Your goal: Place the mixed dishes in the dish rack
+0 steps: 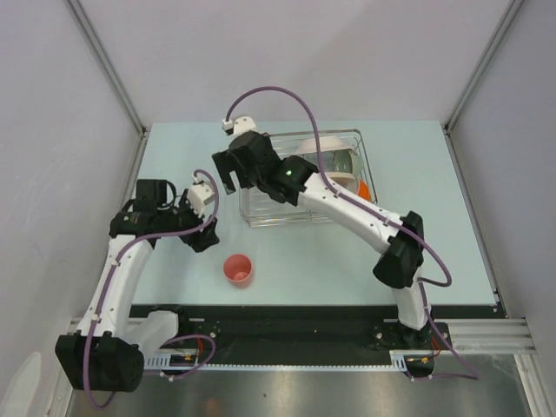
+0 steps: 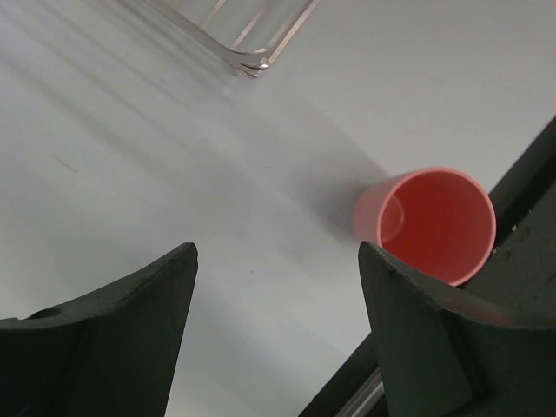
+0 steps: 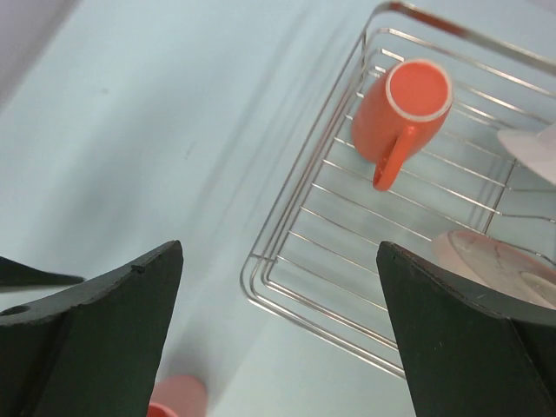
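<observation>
Black fingers spread wide and empty on both arms; one cup stands outside the rack.

Matte, wedge-shaped fingers of the left gripper (image 2: 276, 261) frame its wrist view, parted with nothing between them, well above the smooth pale table (image 2: 130, 148). Just past them the pinkish cup (image 2: 434, 221) stands on the table near its near edge, a smooth plain cylinder with an open mouth, well apart from the dish rack (image 1: 261, 213). Farther on, the right gripper (image 3: 280, 261) hangs beside the rack's left end, likewise spread and empty. Its wrist view shows the rack's inside: thin silver wires, the glossy orange-red mug (image 3: 395, 109) near a corner, and a pink-and-cream plate (image 3: 486, 252) at the frame's edge. From above, the right arm hides much of the rack, and the mug with it.
</observation>
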You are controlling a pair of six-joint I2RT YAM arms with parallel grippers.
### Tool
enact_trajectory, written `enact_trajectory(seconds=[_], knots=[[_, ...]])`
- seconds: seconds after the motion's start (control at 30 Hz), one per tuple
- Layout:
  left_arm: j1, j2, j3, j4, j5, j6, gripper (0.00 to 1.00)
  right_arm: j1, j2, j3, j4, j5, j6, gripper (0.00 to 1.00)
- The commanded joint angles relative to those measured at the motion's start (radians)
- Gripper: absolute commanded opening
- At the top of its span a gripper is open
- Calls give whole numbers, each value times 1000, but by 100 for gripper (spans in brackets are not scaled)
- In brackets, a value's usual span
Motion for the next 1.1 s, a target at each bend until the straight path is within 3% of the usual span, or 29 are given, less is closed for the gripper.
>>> enact_trajectory(seconds=[0.0, 0.53, 0.8, 1.0, 1.03, 1.07], knots=[[-81, -35, -62, -67, -33, 84, 79, -6, -84, -57, 0, -24, 42, 100], [-249, 71, -129, 16, -116, 52, 77, 0, -439, -437, 98, 22, 122, 100], [-355, 136, -171, 132, -164, 3, 73, -24, -532, -572, 115, 45, 163, 100], [-393, 237, -199, 186, -204, 27, 37, -36, -560, -615, 90, 71, 180, 98], [-395, 254, -199, 188, -207, 32, 24, -39, -565, -618, 87, 70, 183, 99], [-398, 260, -201, 195, -223, 34, 16, -47, -568, -621, 87, 67, 187, 99]])
